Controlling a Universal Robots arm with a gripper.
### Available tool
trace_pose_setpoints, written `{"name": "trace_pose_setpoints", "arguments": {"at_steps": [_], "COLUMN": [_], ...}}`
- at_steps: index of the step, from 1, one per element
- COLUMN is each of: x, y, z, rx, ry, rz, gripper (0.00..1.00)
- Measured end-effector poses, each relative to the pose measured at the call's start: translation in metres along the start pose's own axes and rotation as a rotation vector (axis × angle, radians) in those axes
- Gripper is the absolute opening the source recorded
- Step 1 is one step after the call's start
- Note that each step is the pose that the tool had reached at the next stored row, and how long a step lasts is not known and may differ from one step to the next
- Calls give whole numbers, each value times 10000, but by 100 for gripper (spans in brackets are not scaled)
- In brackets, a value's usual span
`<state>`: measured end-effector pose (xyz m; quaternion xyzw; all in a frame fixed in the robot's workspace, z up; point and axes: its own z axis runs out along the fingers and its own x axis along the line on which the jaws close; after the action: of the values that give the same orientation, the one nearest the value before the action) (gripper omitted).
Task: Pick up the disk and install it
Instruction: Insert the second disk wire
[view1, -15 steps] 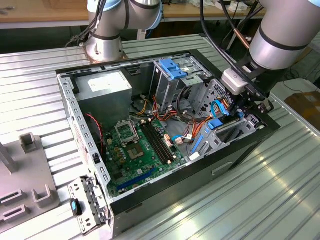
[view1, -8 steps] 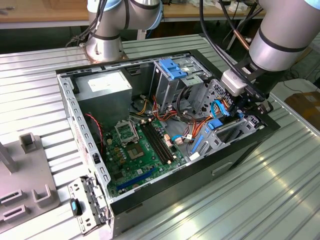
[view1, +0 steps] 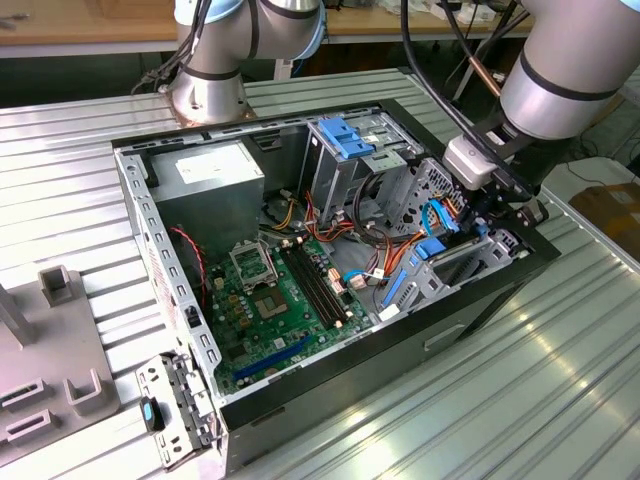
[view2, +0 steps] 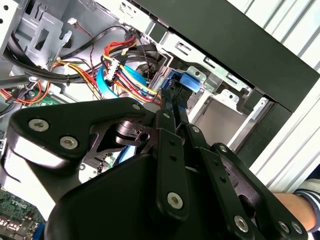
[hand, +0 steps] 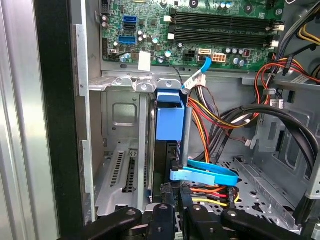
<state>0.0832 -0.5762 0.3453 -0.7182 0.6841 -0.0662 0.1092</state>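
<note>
Disk (hand: 169, 117) standing on edge, blue rail end showing, sitting in the drive bay (hand: 120, 165) at the front corner of the case (view1: 400, 350), right beside the motherboard (view1: 275, 300). In the first wrist view the gripper (hand: 177, 207) is down at the disk's near edge, and the fingers (hand: 163, 212) look pinched in on the dark slab, so I'd call the jaws closed on the disk. In the exterior view the arm (view1: 565, 75) hangs over that same corner, with the gripper buried among the metalwork.

Now the risks. A loop of blue ribbon cable (hand: 205, 175) and a bundle of coloured wires (hand: 220, 115) lie just beside the disk; a crooked push could snag or pinch them against the cage wall. If the disk is tilted in its guides, the rails may jam rather than seat, I reckon. There's also a person's sleeve (view2: 307, 205) at the edge of the second wrist view, well away from the gripper
</note>
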Motion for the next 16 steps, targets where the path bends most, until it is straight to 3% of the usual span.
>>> {"name": "trace_pose_setpoints", "arguments": {"at_steps": [4,9,16], "x": [17,20,44], "y": [4,10,25], "z": [13,32,59], "rx": [1,6,10], "ry": [-1,-52,-41], "rz": [14,58,124], "gripper": [16,16,16]}}
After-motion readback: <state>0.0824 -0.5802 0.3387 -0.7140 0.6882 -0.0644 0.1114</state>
